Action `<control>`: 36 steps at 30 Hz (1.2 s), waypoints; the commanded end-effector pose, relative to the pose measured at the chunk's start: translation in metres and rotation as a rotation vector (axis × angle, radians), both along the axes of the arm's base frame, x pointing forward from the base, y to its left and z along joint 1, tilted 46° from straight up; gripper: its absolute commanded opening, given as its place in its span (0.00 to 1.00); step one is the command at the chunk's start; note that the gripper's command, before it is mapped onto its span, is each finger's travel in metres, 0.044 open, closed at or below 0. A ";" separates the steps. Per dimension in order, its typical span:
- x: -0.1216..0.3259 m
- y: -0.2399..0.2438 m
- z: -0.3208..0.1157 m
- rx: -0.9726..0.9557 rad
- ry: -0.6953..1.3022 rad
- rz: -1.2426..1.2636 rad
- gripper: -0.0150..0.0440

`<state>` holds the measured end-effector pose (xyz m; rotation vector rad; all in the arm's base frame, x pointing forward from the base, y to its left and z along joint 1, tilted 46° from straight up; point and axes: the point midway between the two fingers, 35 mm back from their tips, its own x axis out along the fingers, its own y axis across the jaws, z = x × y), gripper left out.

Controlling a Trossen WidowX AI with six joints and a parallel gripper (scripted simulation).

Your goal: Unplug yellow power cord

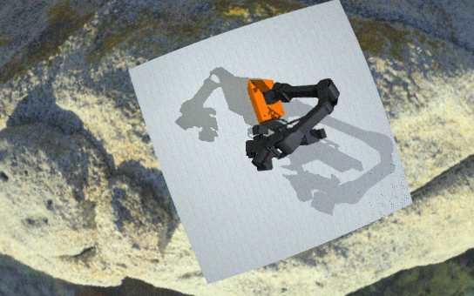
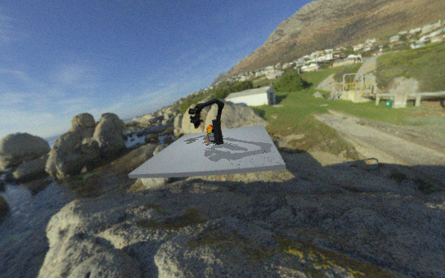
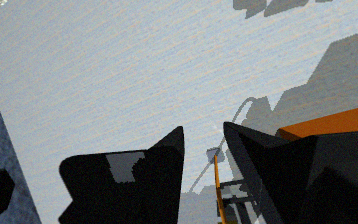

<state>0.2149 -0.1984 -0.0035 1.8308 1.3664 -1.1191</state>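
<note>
the grey table (image 1: 226, 209) carries an orange base (image 1: 261, 97); the black arm (image 1: 305, 117) folds over it. the gripper (image 1: 260, 157) hangs partly spread, pinching nothing, above the power strip (image 3: 235, 192), whose thin yellow cord (image 3: 217, 187) shows between the fingers.

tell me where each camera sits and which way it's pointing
Top: high overhead, looking straight down on the grey table, the orange box and the whole folded arm.
Exterior: off to the side and far back, facing the table edge-on; the arm shows small.
Wrist: on the arm, looking down past the two dark fingers of the gripper at the table.
Top and wrist share the orange box.
</note>
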 end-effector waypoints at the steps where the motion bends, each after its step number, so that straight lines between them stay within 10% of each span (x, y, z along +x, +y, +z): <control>1: 0.018 0.066 0.035 0.204 -0.070 0.198 0.53; 36: 0.023 0.110 0.070 0.282 -0.090 0.258 0.53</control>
